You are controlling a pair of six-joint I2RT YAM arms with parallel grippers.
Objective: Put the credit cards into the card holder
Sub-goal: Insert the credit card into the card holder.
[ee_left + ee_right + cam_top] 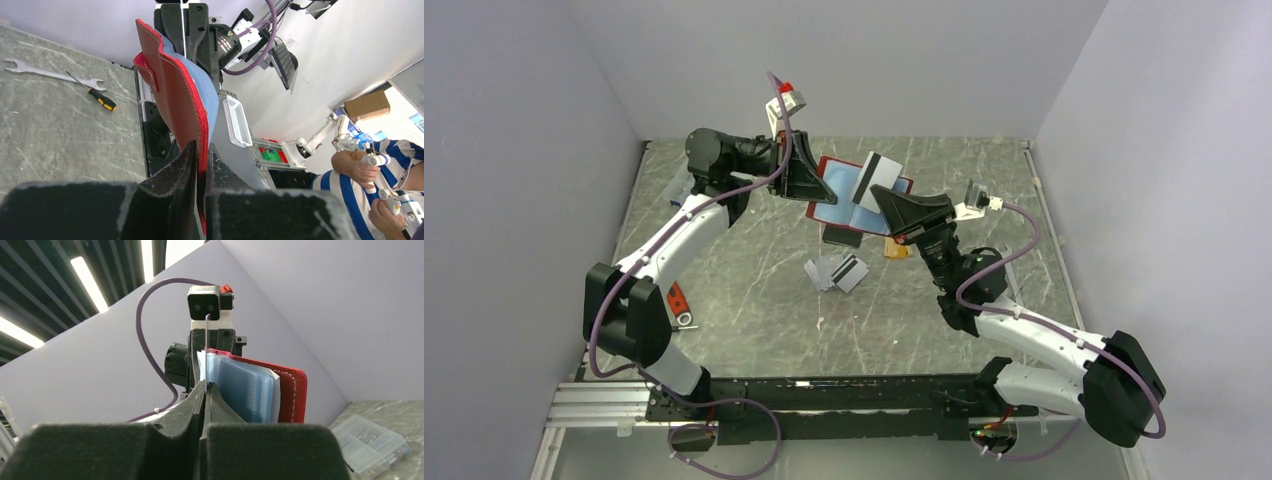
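My left gripper (821,193) is shut on the edge of the open dark-red card holder (844,205) and holds it up above the table. In the left wrist view the jaws (202,148) pinch its red edge (175,95). My right gripper (881,198) is shut on a grey-white credit card (880,172) with a dark stripe, held against the holder's pale blue sleeves. In the right wrist view the card (206,347) stands edge-on between my fingers, next to the sleeves (247,390). Grey-white cards (839,272) and a black card (842,237) lie on the table below.
A clear compartment box (370,442) lies on the table at the right of the right wrist view. A wrench (30,70) and a small screwdriver (101,100) lie on the marble top. A red-handled tool (677,302) lies near the left arm. A small orange object (896,250) lies by the right gripper.
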